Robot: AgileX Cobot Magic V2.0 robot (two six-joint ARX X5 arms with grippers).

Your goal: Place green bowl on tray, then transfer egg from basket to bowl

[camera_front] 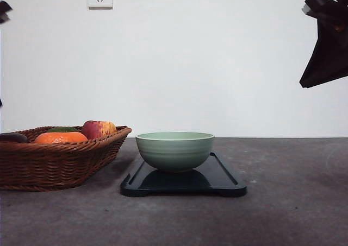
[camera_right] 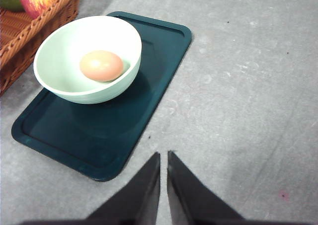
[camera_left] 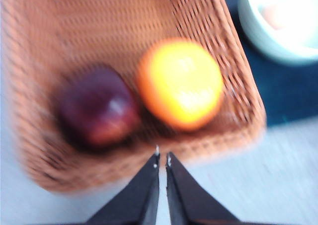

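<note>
Both hands [camera_right: 163, 158] raised, closed, empty.

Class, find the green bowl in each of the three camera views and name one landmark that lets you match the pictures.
Front view: green bowl stands centre frame on the tray, right of the basket.
Left wrist view: a blurred slice of the bowl sits at the frame's upper right corner, beyond the basket.
Right wrist view: bowl at upper left, holding the egg.
Shared landmark: the wicker basket beside the bowl.

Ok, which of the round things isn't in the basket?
The egg. It lies inside the green bowl on the tray; the orange and apple sit in the basket.
</note>
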